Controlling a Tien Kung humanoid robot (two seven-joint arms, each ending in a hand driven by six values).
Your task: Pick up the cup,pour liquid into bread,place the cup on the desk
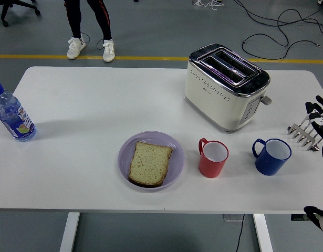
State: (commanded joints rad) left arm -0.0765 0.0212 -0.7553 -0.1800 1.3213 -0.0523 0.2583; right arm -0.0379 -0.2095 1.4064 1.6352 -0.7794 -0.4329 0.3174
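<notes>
Two cups stand in the lower right of the frame: a red cup [212,158] and, to its right, a blue cup [271,156], both upright on the white table [98,105] with handles turned left. Left of them, a slice of bread [149,163] lies on a lilac plate [124,157]. At the right edge the right hand [320,113] hovers, apart from the blue cup, fingers spread and empty, above a small metal rack [304,135]. Farther back sits a cream toaster [224,86]; a water bottle [11,115] stands far left.
</notes>
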